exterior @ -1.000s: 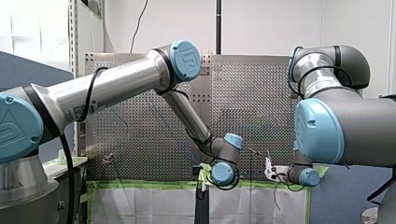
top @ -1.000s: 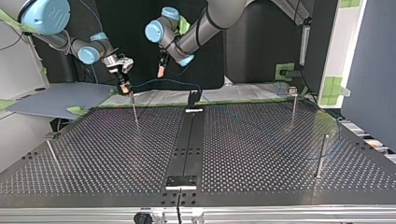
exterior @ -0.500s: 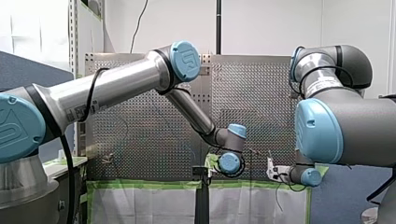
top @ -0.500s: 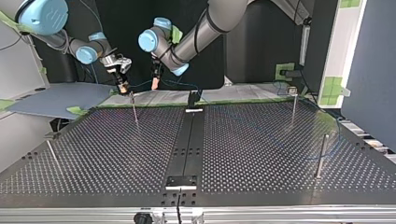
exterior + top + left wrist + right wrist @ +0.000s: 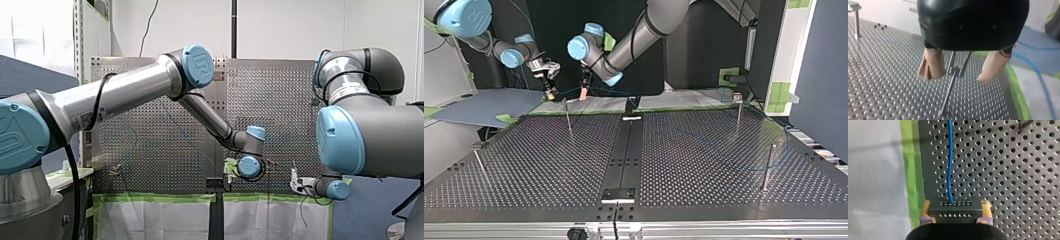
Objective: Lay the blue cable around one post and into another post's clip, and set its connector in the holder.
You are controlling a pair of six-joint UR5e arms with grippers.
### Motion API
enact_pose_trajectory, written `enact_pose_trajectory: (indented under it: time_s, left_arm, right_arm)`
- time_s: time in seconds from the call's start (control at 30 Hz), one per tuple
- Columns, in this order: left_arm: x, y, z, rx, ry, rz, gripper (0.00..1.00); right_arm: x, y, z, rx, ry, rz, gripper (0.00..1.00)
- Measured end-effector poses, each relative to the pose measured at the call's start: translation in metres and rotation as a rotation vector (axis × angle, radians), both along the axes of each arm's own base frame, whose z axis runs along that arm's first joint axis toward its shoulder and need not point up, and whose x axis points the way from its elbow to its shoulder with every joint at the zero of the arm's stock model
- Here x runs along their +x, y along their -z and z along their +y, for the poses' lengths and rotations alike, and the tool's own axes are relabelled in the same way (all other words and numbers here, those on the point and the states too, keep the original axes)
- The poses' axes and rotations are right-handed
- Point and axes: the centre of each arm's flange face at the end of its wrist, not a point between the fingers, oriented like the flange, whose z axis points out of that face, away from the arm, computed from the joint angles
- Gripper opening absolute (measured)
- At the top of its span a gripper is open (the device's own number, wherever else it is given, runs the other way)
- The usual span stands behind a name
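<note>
our left end effector [image 5: 958, 76] hangs released over the bench [image 5: 885, 75], its beige pads [image 5: 931, 66] spread and holding nothing, with the clip post [image 5: 949, 92] showing between them, further ahead. our right end effector [image 5: 956, 213] is clenched on the dark connector [image 5: 955, 206] near that post, on its other side. the blue cable [image 5: 949, 165] leaves the connector and passes beside the post, apart from its forked top.

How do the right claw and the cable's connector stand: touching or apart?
Touching. The right wrist view shows the connector clamped between my right claw's yellow pads, one flush against each side, no gap.
</note>
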Motion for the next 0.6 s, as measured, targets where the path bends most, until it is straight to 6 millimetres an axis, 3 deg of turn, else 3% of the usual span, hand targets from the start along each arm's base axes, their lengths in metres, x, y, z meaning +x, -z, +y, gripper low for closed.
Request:
enact_pose_trajectory:
  time_s: [0.13,0.3,0.47,0.6]
  left_arm:
    - [-0.013,0.004,-0.005,0.007,0.046,0.029,1.0]
    - [-0.029,0.02,0.002,0.045,0.093,0.081,1.0]
    - [-0.032,0.035,0.015,0.047,0.088,0.096,1.0]
    - [-0.024,0.035,0.019,0.03,0.066,0.078,1.0]
  right_arm:
    - [-0.006,-0.001,-0.004,-0.002,0.011,-0.004,0.0]
    - [-0.009,-0.002,-0.006,-0.004,0.016,-0.003,0.0]
    - [-0.01,-0.002,-0.008,-0.007,0.015,0.006,0.0]
    - [-0.009,-0.001,-0.006,-0.003,0.01,0.019,0.0]
